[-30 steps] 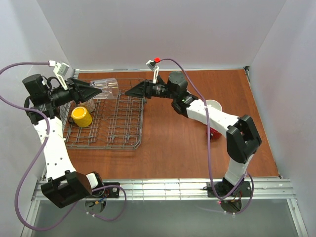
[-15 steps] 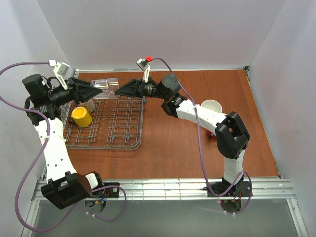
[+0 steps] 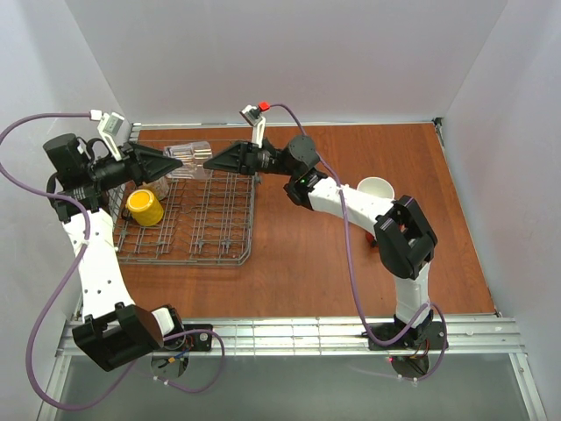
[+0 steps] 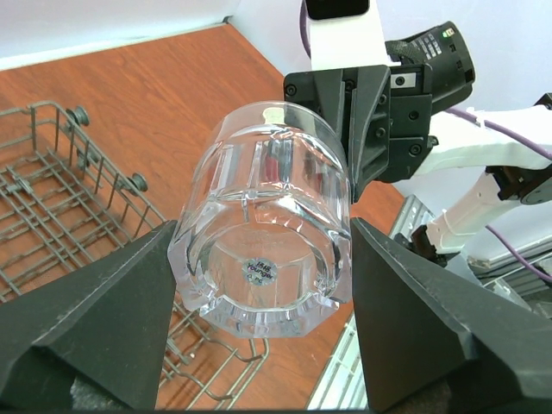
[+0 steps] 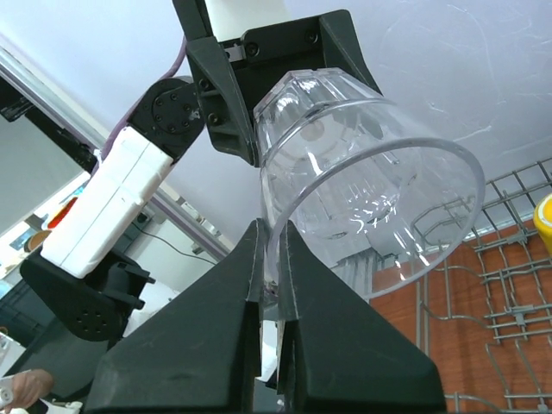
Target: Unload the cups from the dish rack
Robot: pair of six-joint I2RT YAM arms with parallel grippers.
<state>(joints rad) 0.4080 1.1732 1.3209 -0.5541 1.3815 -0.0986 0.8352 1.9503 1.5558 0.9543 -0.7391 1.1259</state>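
A clear glass tumbler (image 3: 191,160) hangs on its side above the back edge of the grey wire dish rack (image 3: 206,230). My left gripper (image 3: 175,159) is opening around its thick base (image 4: 259,285), one finger on each side. From the right, my right gripper (image 3: 209,162) is shut on the tumbler's rim wall (image 5: 274,246), one finger inside the mouth and one outside. A yellow mug (image 3: 145,207) lies in the rack's left part. A pale cup (image 3: 160,187) shows partly under my left gripper.
A cup with a white inside (image 3: 377,188) stands on the brown table right of the rack. A red mug (image 3: 379,237) peeks out from behind my right arm. White walls close in the table at the back and sides.
My right gripper moved left to the tumbler's mouth and shut on its rim. The left gripper and tumbler stayed in place.
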